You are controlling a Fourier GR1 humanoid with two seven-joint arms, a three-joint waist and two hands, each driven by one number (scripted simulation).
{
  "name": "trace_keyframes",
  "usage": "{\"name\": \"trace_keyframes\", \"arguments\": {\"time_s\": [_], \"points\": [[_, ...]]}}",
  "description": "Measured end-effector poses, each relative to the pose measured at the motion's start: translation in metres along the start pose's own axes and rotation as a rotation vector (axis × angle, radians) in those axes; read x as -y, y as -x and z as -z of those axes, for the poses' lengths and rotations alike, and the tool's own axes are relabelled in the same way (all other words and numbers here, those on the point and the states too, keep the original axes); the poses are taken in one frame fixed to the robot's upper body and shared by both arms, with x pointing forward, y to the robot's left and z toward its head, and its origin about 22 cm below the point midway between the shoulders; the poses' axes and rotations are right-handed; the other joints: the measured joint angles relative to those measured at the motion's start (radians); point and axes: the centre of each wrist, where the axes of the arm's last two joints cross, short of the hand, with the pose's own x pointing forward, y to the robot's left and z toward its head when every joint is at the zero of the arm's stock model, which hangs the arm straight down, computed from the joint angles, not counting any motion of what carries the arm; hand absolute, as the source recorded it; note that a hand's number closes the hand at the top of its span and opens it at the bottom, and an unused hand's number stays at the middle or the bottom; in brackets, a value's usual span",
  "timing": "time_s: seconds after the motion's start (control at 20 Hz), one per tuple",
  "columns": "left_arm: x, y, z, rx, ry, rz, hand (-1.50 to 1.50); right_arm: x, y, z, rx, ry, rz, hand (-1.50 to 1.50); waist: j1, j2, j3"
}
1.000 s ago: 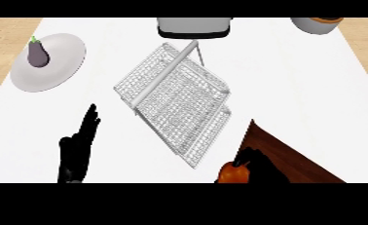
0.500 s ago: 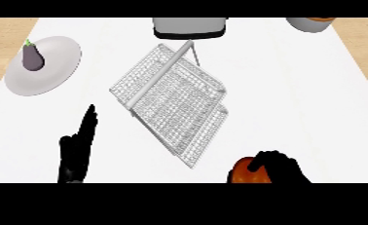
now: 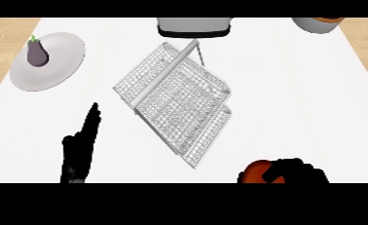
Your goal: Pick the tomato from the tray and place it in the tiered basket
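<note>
At the far left of the desk (image 3: pixel 287 83), a pale plate (image 3: pixel 61 68) carries an eggplant (image 3: pixel 36 55); it plays no part in this step and is best left alone. Below it, the left hand (image 3: pixel 78 153) rests at the lower edge with its fingers straight and pointing up, released and holding nothing, well apart from everything else. In the middle lies the tiered basket (image 3: pixel 176 100), a white wire frame set at a slant, with its lower tier reaching toward the bottom right. Behind it, at the top edge, stands a grey appliance (image 3: pixel 194 26), and a bowl (image 3: pixel 320 23) shows at the top right corner. At the lower right, the right hand (image 3: pixel 298 173) is clenched around the tomato (image 3: pixel 255 171), its dark fingers curled over the red fruit's right side; the tray itself does not show here. The step in hand looks like carrying the tomato up and left to the basket. To do it well, the hand should lift high enough to clear the wire rim, travel over the nearest tier, and open only when the tomato sits low inside the mesh, so it does not roll off.
</note>
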Motion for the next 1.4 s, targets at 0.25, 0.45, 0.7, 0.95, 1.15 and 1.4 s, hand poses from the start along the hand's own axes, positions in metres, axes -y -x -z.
{"name": "trace_keyframes", "arguments": {"time_s": [0.25,0.45,0.7,0.95,1.15,1.4], "points": [[0.003,-0.002,0.000,0.012,0.015,-0.001,0.00,0.017,-0.003,0.005,-0.025,-0.001,0.052,1.50,0.017,0.006,0.000],[0.005,-0.004,0.001,0.016,0.026,0.002,0.00,0.025,-0.008,0.011,-0.038,-0.015,0.110,1.50,0.031,0.013,0.000],[0.011,-0.007,0.003,0.027,0.037,0.005,0.00,0.027,-0.019,0.025,-0.028,-0.056,0.167,1.50,0.047,0.019,0.001],[0.012,-0.009,0.005,0.023,0.045,0.012,0.00,0.012,-0.036,0.045,-0.009,-0.106,0.157,1.50,0.056,0.021,0.002],[0.014,-0.012,0.008,0.017,0.049,0.011,0.00,-0.003,-0.051,0.067,-0.012,-0.133,0.133,1.50,0.060,0.020,0.002],[0.015,-0.011,0.012,0.013,0.053,0.010,0.00,-0.022,-0.071,0.094,-0.032,-0.163,0.105,1.50,0.059,0.019,0.003]]}}
